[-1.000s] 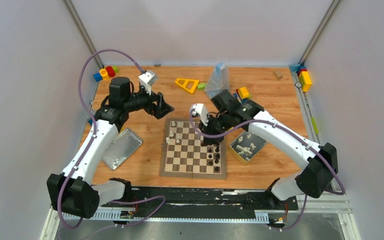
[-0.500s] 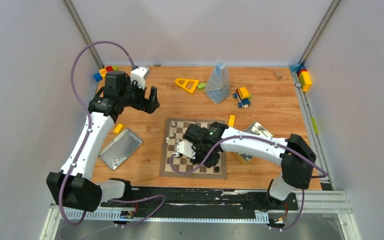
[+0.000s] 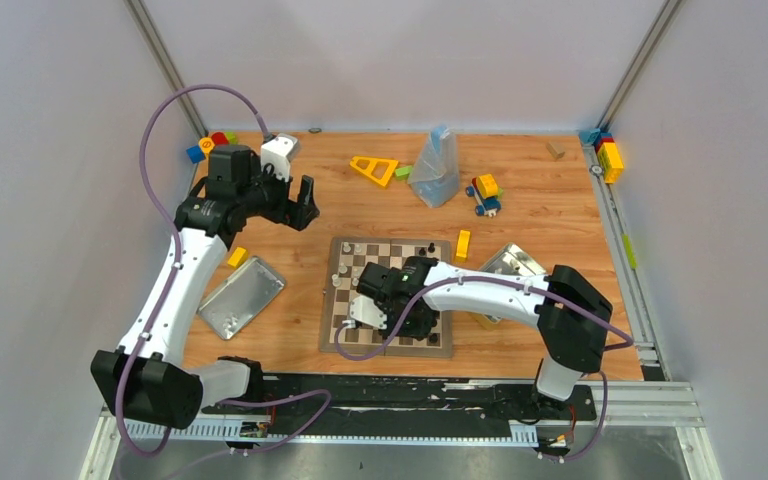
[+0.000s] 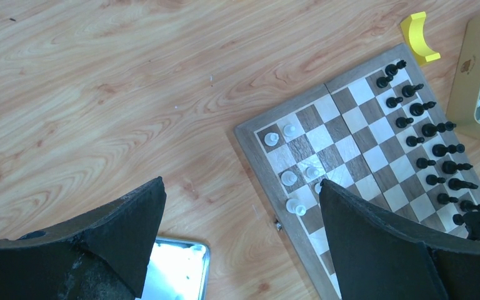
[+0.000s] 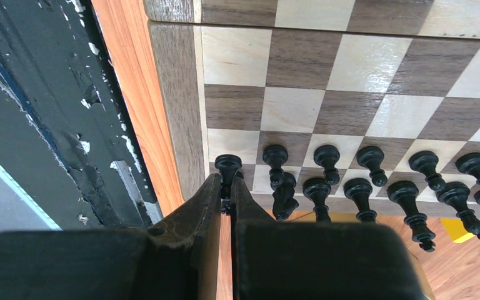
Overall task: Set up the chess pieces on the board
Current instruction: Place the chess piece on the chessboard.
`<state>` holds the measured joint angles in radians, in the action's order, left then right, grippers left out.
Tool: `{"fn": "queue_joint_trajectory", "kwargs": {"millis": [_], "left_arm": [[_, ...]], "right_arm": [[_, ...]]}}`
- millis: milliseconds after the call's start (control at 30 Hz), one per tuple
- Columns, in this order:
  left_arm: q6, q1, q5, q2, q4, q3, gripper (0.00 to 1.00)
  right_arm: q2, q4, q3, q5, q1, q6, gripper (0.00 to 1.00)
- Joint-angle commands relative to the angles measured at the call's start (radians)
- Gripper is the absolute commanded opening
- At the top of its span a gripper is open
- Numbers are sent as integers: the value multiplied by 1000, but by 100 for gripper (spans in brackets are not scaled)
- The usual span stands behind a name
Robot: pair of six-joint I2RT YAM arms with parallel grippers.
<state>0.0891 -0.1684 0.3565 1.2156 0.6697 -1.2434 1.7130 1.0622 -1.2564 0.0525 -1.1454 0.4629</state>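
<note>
Right wrist view: black pawn [image 5: 227, 164] is pinched by its stem between the right gripper [image 5: 227, 186] tips. The jaws are pressed almost together, just over the board [image 5: 174, 94] at its near-right corner.

Reason, as I read it: the other black pieces [image 5: 362, 181] stand in two files along the board's right edge. This slot at the near end looks open, so the pawn is held low and upright to drop in line beside them.

White pieces [image 4: 289, 178]: only a handful are on the board, along its left edge, far half. More lie in the tin box [image 4: 469, 81] just right of the board, probably the supply for later picks.

Right arm: comes in from the right of the board with the elbow folded and the forearm lying across the board's near half. The wrist is down close to the surface.

Left arm: raised off the board's far-left corner, left gripper [image 4: 240, 183] spread wide with nothing between the fingers, camera looking down on the board. Likely parked there to stay out of the right arm's way.

Silver lid [image 3: 243, 297] lies flat, left of the board, apart from it.
</note>
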Motion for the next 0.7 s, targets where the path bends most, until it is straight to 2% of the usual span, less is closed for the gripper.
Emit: {"fn": "queue_joint_trajectory", "kwargs": {"millis": [0,667], "left_arm": [[9,4,15,-41,-26,8,100],[11,5,28,-46,-33,19,100]], "right_arm": [[19,14,-2,-31,-16,2,0],[56,16,-6,-95,-40,3,2]]}}
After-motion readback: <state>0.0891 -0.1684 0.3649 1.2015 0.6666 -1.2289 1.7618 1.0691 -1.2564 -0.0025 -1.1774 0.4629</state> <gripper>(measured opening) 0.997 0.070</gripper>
